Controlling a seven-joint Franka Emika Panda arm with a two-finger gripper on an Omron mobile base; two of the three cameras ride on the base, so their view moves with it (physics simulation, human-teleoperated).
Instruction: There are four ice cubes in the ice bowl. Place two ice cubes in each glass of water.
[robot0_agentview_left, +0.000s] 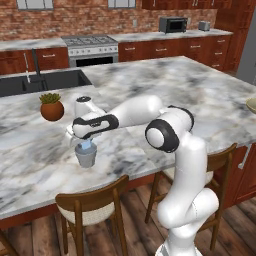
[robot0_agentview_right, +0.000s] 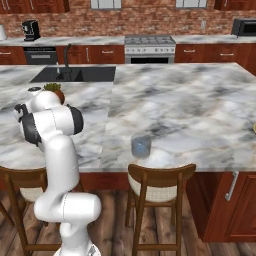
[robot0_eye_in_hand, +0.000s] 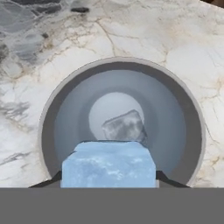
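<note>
gripper (robot0_agentview_left: 88, 144) clamped on an ice cube (robot0_eye_in_hand: 108, 164), hanging straight over the mouth of a glass (robot0_agentview_left: 86, 155) near the front edge of the marble counter (robot0_agentview_left: 165, 85). second cube (robot0_eye_in_hand: 124, 126) lying on that glass's bottom. other glass (robot0_agentview_right: 141, 146) well apart along the counter. potted plant (robot0_agentview_left: 51, 106) behind the first glass.

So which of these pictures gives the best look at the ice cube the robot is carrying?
The hand view: the ice cube fills the foreground between the fingertips, directly above a glass with another cube inside. In the left base view it is a small blue speck under the gripper. In the right base view the arm blocks it.
</note>
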